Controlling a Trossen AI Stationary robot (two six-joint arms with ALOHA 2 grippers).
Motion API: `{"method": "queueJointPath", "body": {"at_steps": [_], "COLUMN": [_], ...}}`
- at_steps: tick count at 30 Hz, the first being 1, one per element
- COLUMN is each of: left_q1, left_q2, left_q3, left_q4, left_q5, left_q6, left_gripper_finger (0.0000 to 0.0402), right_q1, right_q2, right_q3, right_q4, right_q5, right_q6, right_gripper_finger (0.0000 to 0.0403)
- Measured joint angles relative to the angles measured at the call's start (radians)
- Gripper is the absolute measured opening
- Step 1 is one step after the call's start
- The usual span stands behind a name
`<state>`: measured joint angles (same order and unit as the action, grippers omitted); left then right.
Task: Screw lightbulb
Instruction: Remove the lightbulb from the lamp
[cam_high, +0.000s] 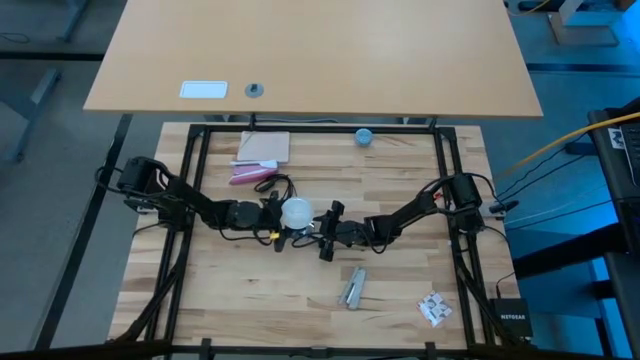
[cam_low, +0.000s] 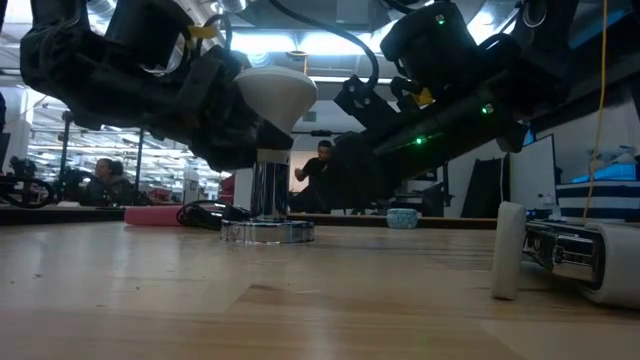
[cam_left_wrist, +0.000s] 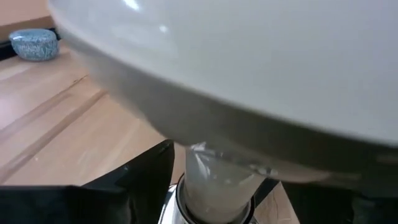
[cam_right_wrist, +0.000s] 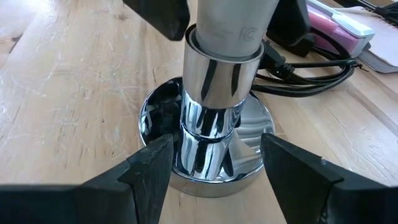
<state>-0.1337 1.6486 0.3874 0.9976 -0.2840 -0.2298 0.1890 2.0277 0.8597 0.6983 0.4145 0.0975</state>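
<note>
The white lightbulb (cam_low: 277, 92) stands upright with its pale grey neck (cam_right_wrist: 231, 28) in the shiny chrome socket (cam_right_wrist: 214, 93). The socket rises on a post from a round chrome base (cam_low: 268, 232) at mid-table. My left gripper (cam_high: 283, 216) comes from the table's left and is open around the bulb. My right gripper (cam_right_wrist: 216, 155) comes from the right, low over the base. It is open, with one finger on each side of the chrome post. I cannot tell whether they touch it. My left gripper has the lightbulb's tapering lower part (cam_left_wrist: 205, 152) between its two open fingers (cam_left_wrist: 146, 171), just above the socket. The fingers come about level from the table's left. The bulb stands upright, globe up, its neck in the socket.
A blue round object (cam_high: 364, 136) lies at the far edge. A notebook (cam_high: 265, 147), a pink thing (cam_high: 250, 175) and black cable (cam_right_wrist: 311, 65) lie beyond the base. A metal tool (cam_high: 353, 287) and a small white piece (cam_high: 434, 308) lie nearer. People show in the room behind (cam_low: 322, 165).
</note>
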Motion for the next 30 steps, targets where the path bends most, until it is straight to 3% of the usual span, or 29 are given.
{"method": "queueJointPath", "body": {"at_steps": [12, 30], "left_q1": [0.000, -0.005], "left_q2": [0.000, -0.004], "left_q3": [0.000, 0.000], "left_q4": [0.003, 0.001], "left_q5": [-0.003, 0.137], "left_q6": [0.032, 0.033], "left_gripper_finger": [0.0139, 0.0140], "right_q1": [0.000, 0.000], "right_q2": [0.000, -0.002], "right_q3": [0.000, 0.000], "right_q4": [-0.031, -0.013], "right_q5": [0.000, -0.151], "right_q6": [-0.011, -0.215], "right_gripper_finger": [0.0248, 0.0248]}}
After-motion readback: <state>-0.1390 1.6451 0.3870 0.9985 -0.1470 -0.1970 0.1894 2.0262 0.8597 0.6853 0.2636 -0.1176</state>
